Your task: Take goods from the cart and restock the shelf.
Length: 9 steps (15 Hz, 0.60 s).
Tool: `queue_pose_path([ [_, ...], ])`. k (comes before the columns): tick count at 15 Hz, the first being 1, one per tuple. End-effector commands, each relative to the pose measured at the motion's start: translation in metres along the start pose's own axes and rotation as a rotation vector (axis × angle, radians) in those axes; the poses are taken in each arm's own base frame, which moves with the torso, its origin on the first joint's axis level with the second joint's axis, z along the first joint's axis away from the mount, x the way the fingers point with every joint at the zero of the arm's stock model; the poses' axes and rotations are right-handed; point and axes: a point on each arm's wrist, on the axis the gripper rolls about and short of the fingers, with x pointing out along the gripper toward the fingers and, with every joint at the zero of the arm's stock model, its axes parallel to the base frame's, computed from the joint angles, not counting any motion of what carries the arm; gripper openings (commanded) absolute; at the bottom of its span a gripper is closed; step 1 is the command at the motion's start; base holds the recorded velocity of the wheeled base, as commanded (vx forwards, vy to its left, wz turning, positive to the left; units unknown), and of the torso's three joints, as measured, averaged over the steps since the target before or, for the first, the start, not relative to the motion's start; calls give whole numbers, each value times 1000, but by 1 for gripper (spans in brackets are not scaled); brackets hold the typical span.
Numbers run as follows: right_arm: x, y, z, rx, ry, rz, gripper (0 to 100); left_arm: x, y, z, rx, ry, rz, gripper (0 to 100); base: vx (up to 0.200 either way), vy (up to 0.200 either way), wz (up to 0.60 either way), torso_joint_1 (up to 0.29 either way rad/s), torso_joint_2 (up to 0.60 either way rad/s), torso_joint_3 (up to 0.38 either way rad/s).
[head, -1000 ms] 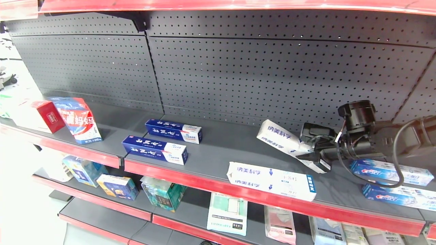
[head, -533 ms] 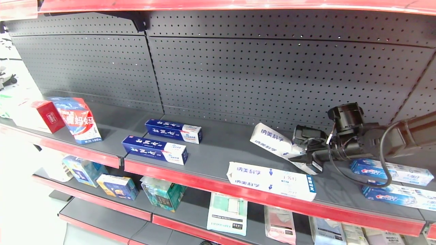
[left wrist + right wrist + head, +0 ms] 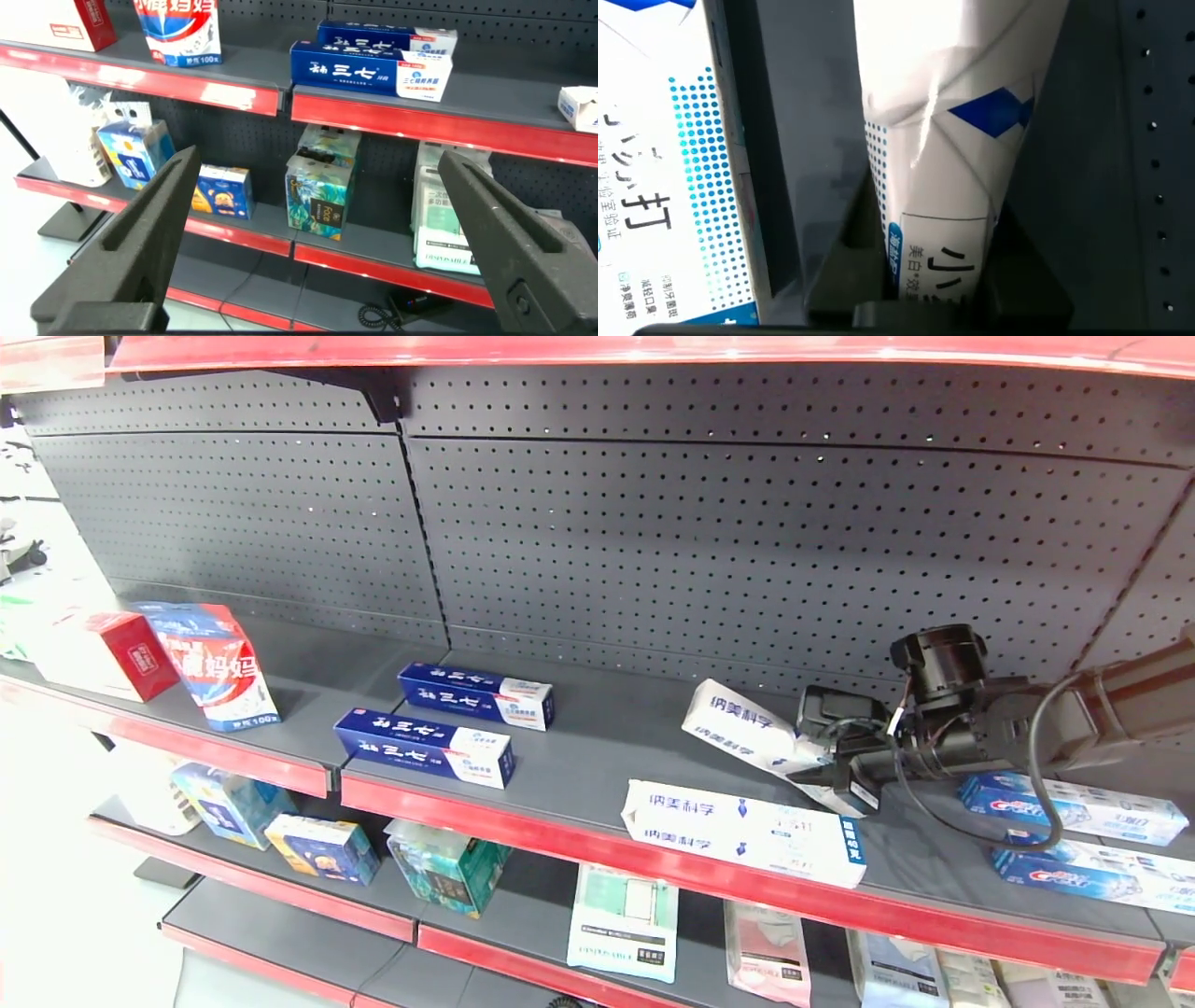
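My right gripper is shut on a white toothpaste box, held tilted low over the grey shelf board, behind a matching white box lying at the shelf's front edge. In the right wrist view the held white toothpaste box runs out from between the fingers, with the lying white box alongside. My left gripper is open and empty in front of the lower shelves, its dark fingers spread wide.
Two dark blue toothpaste boxes lie mid-shelf. A blue and red pouch and a red box stand at the left. Light blue toothpaste boxes lie at the right. The perforated back panel is close behind. Lower shelves hold more goods.
My right gripper has moved left and down with the white box, bringing it closer to the shelf board. The left gripper's earlier state is not shown.
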Motion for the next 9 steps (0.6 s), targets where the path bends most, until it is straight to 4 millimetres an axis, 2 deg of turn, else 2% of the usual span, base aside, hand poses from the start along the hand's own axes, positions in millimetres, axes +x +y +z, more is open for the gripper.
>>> queue_pose_path([
  [1,2,1,-1,2,6,7,0,0,0,0,0,0,1,100,0,0,0,0,0,0],
  [9,13,8,6,-19,15,31,0,0,0,0,0,0,1,100,0,0,0,0,0,0],
])
